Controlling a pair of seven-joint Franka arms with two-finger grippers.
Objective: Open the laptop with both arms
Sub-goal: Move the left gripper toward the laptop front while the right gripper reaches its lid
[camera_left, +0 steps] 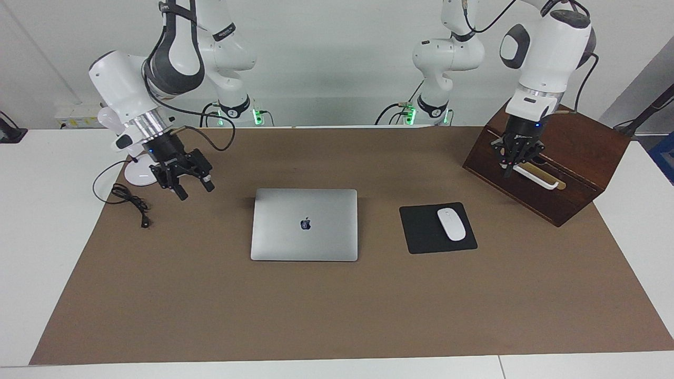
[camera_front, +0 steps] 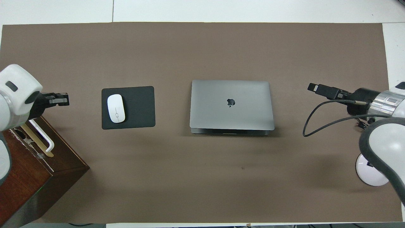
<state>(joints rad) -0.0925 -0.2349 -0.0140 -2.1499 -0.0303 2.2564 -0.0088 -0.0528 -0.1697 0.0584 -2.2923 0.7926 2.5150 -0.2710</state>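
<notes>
The silver-grey laptop (camera_left: 304, 225) lies closed and flat in the middle of the brown mat, its dark apple logo facing up; it also shows in the overhead view (camera_front: 231, 104). My right gripper (camera_left: 194, 188) hangs open and empty above the mat at the right arm's end of the table, well clear of the laptop; it also shows in the overhead view (camera_front: 316, 88). My left gripper (camera_left: 509, 167) hangs over the sloped top of a wooden box at the left arm's end, close to its white handle, and shows in the overhead view (camera_front: 60, 98). Neither gripper touches the laptop.
A black mouse pad (camera_left: 421, 231) with a white mouse (camera_left: 452, 224) lies beside the laptop toward the left arm's end. The dark wooden box (camera_left: 574, 158) with a white handle (camera_left: 537, 178) stands there too. A white round lamp base (camera_front: 368, 171) and a black cable (camera_left: 131, 202) lie at the right arm's end.
</notes>
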